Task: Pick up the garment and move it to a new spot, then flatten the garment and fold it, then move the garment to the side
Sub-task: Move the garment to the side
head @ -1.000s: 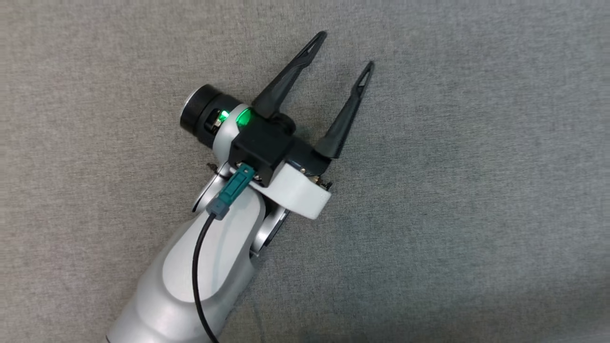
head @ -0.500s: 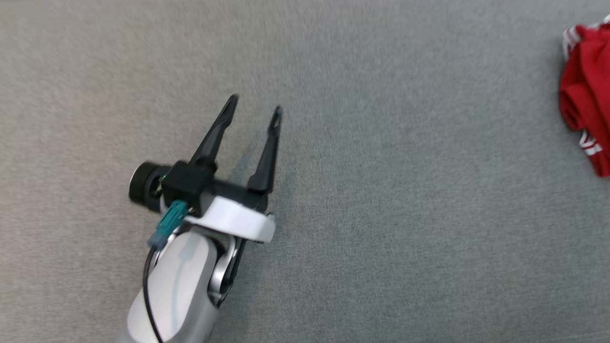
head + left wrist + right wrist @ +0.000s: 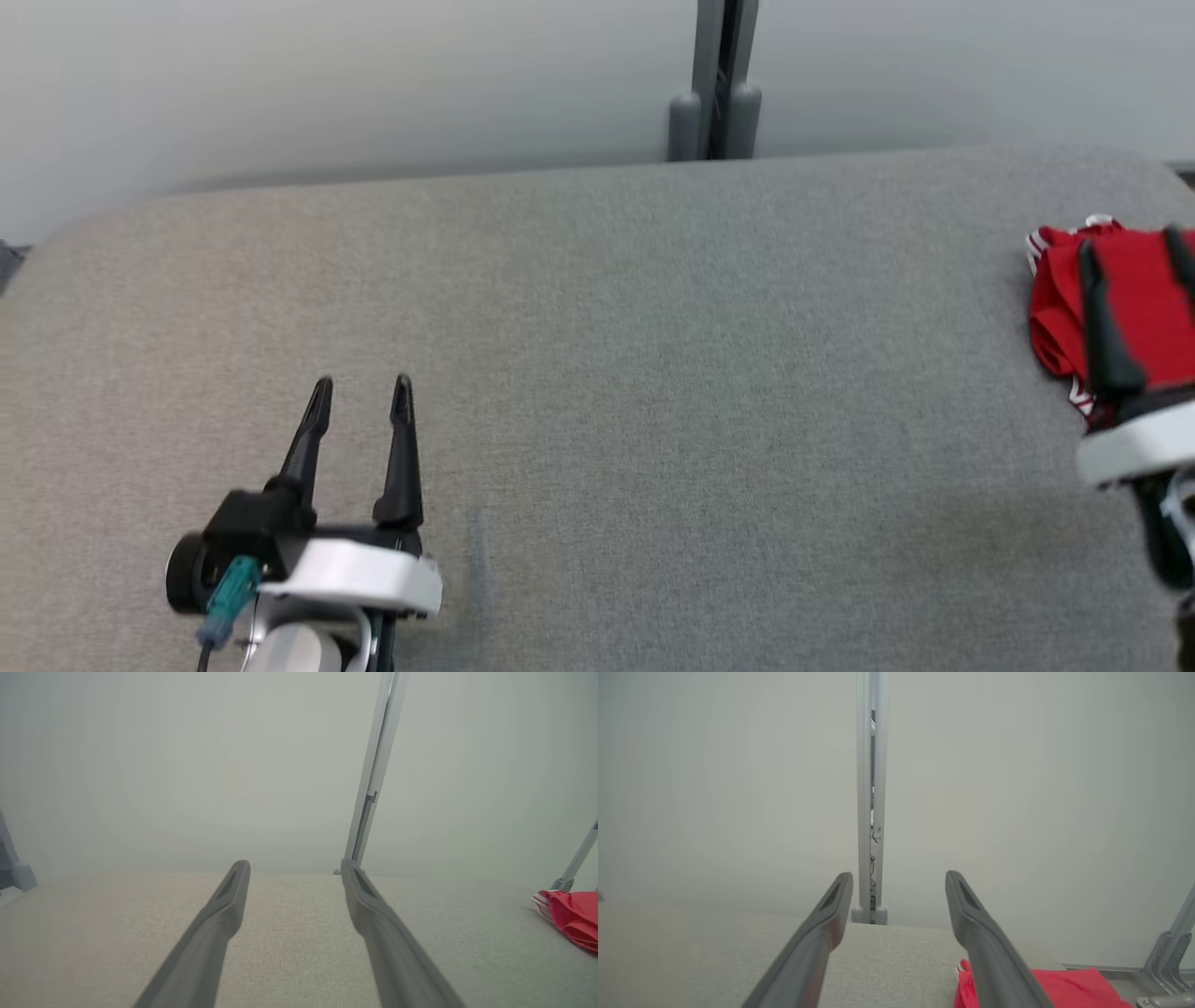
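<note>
The garment [image 3: 1055, 308] is lying folded at the surface's [image 3: 653, 373] right end. The right gripper [image 3: 1130, 238] is hovering over it, spread wide and empty. The left gripper [image 3: 362, 380] is hovering well apart, likewise spread.

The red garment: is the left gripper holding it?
No, the left gripper stands open and empty, well apart from the red garment.

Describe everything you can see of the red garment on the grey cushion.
The folded red fabric garment with white-striped trim lies in a compact bundle at the far right end of the grey woven-fabric surface, near its rounded back corner. The right gripper, open, shows its long dark fingers across it in the head view; they do not touch it.
</note>
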{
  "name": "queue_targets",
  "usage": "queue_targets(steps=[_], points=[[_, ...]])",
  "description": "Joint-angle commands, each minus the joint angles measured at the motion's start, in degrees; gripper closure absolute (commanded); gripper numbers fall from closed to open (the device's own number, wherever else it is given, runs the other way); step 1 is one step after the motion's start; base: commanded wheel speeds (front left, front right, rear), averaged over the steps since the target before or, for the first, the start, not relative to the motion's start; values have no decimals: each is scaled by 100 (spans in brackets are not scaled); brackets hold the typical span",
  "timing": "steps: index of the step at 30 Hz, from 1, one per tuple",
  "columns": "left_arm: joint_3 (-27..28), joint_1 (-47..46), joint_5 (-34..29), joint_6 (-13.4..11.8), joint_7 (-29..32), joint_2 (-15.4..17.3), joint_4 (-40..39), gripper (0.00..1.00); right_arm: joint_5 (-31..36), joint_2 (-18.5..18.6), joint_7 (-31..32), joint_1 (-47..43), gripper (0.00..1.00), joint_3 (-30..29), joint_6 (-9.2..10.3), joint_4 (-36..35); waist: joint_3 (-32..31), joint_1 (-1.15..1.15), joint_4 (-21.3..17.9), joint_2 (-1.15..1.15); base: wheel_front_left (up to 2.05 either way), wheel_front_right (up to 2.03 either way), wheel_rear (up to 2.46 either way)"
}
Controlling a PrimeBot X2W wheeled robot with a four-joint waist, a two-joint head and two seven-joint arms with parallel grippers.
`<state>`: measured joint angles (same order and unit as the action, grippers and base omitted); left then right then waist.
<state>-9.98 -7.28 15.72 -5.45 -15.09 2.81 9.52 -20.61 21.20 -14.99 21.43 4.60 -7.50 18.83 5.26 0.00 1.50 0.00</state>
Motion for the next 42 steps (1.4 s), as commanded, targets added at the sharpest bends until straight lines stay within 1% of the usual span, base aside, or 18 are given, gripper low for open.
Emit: queue_targets(steps=[1,3,7,9,11,17,24,25,33,37,41,42], points=[[43,114,-18,-7,-6,25,3,0,83,-81,-25,-168,0,-42,2,-130,-225,0,123,0,0,0,0],[85,277,-127,42,-7,22,5,0,299,-360,-25,-551,0,-202,3,-457,-318,0,137,0,0,0,0],[193,573,-81,61,-7,25,3,0,601,-820,-25,-1093,0,-352,2,-888,-432,0,129,0,0,0,0],[223,677,-62,80,-7,22,6,0,695,-957,-25,-1271,0,-365,3,-981,-486,0,131,0,0,0,0],[218,761,-174,75,-7,26,51,0,841,-1025,-26,-1397,0,-318,2,-1029,-517,0,141,0,0,0,0],[146,908,-91,-11,-7,24,38,0,1046,-1284,-26,-1694,0,-291,2,-1038,-559,0,177,0,0,0,0],[75,851,-143,-120,-7,27,12,0,1142,-1340,-26,-1795,0,-225,2,-955,-535,0,201,0,0,0,0],[34,839,-141,-54,-7,22,-14,0,1138,-1345,-26,-1787,0,-233,2,-950,-534,0,201,0,0,0,0],[-33,826,-269,-81,-7,26,-139,0,1200,-1386,-26,-1770,0,-173,2,-952,-515,0,208,0,0,0,0],[-10,889,-25,-2,-7,26,-127,0,1212,-1415,-26,-1769,0,-162,2,-935,-516,0,199,0,0,0,0],[45,903,-30,16,-7,25,-111,0,1210,-1435,-26,-1743,0,-147,2,-926,-520,0,187,0,0,0,0],[81,932,57,39,-7,26,-129,0,1219,-1424,-26,-1729,0,-122,2,-918,-526,0,173,0,0,0,0]])
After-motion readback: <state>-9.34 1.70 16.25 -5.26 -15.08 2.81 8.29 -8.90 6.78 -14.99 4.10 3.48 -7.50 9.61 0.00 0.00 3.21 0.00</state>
